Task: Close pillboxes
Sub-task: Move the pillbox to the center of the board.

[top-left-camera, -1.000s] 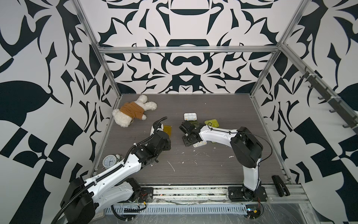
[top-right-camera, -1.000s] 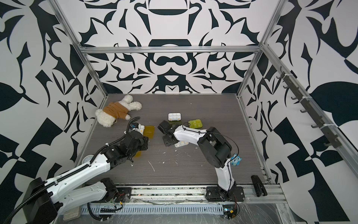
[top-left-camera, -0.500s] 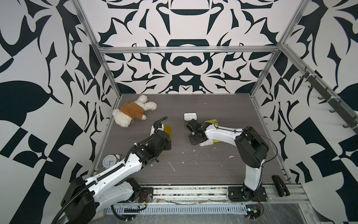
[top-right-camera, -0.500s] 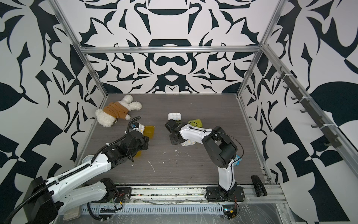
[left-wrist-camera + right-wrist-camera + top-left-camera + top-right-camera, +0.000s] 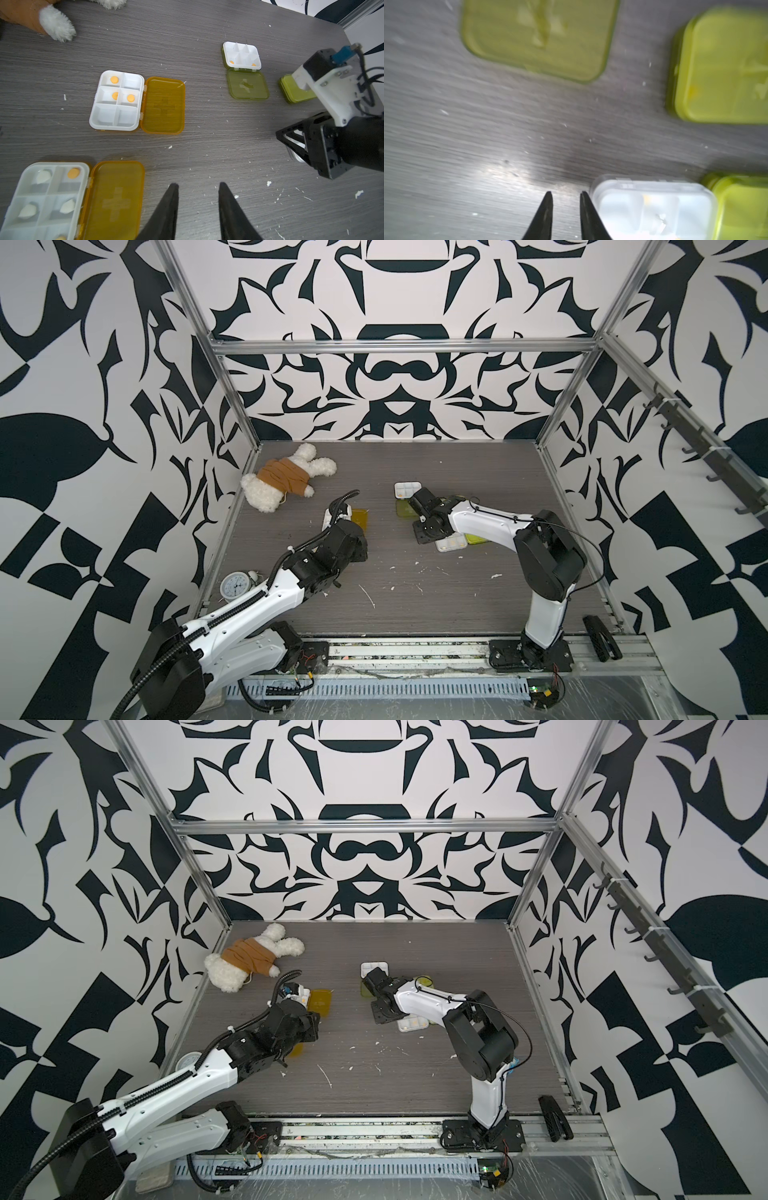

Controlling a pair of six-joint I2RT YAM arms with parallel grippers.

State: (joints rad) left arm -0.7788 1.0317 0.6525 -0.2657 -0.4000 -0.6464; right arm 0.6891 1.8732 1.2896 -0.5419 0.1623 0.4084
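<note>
Three pillboxes lie open and three look shut.

Open:
- The far amber pillbox (image 5: 163, 105) and the near amber pillbox (image 5: 116, 199) are both on the left.
- The open yellow-green pillbox (image 5: 406, 489) is at far centre.

Judged shut:
- The clear pillbox (image 5: 654, 207).
- The yellow-green pillbox beside it (image 5: 745, 207), on its right.
- The yellow-green pillbox by the open lid (image 5: 724, 68), also on the right.

Right gripper (image 5: 565, 194): the jaws stand a little apart with nothing between them. One fingertip is just beside the clear pillbox's corner. That view is blurred, so I cannot tell whether they touch.

Left gripper (image 5: 198, 185): the jaws are spread and empty, over bare table (image 5: 207, 135) beside the near amber pillbox's lid.

Relation that matters:
- The open yellow-green pillbox lies far of the right gripper and slightly left.
- Its green lid (image 5: 400, 511) lies flat on the near side, and its white tray (image 5: 241, 55) is beyond it.
- The opened box's long axis therefore runs near to far, and the hinge runs left to right.
- The lid's free edge is the side facing the right gripper.
- The right arm is clearly nearer. The left gripper is well apart from this box and closer to both amber ones.

Judgement:
- The right gripper would get under or behind that near free edge and swing the lid away, over the hinge, onto the tray.
- The amber lids lie right of their trays, so they would fold leftward.
</note>
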